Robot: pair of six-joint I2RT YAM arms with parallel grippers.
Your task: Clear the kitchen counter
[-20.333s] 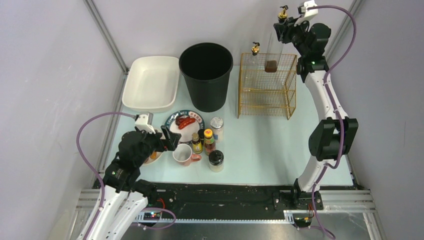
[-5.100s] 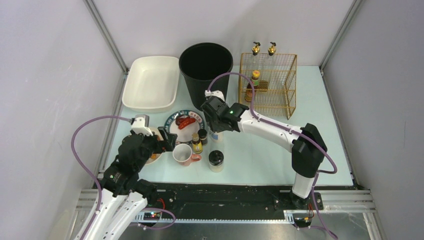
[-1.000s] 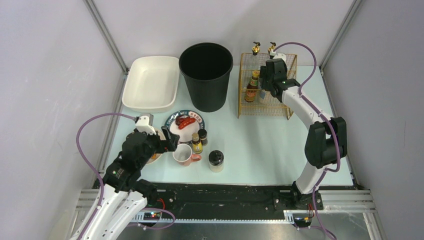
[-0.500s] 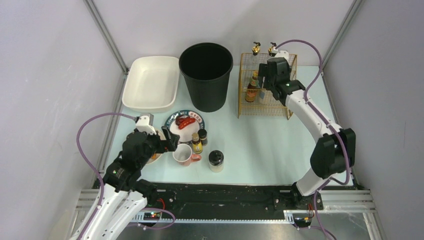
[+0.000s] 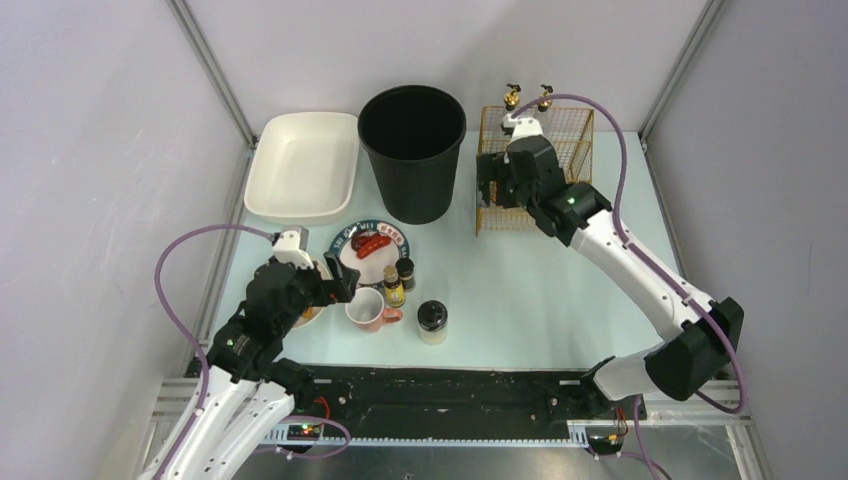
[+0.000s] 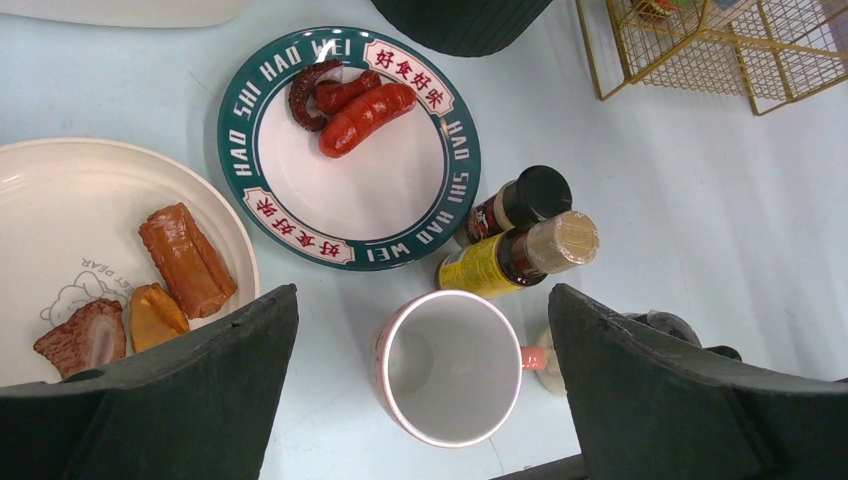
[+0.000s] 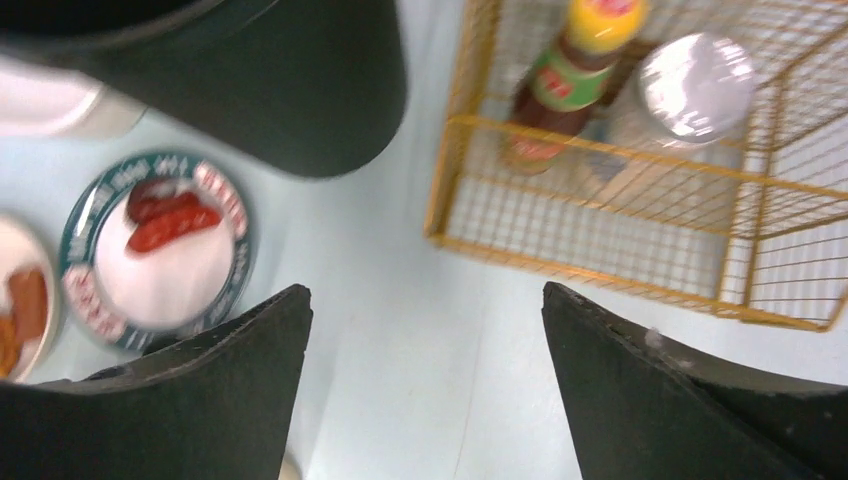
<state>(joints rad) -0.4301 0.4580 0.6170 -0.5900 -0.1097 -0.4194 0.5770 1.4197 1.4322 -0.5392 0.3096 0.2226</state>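
Observation:
The pale mint kitchen counter carries a green-rimmed plate of sausages, a cream plate of food pieces, a pink mug, two small bottles and a black-lidded jar. My left gripper hovers open above the mug, its jaws wide on either side of it. The right gripper hangs open and empty at the front left corner of the gold wire rack. Inside the rack stand a yellow-capped sauce bottle and a silver-lidded jar.
A tall black bin stands at the back centre, close to the right gripper's left. A white tray lies at the back left. Two brass-topped bottles rise at the back of the rack, inside it. Grey walls and metal posts enclose the counter.
The right gripper has drawn back out of the rack toward the front left, its jaws widening. The silver-lidded jar stays in the rack beside the sauce bottle. The left arm has not moved.

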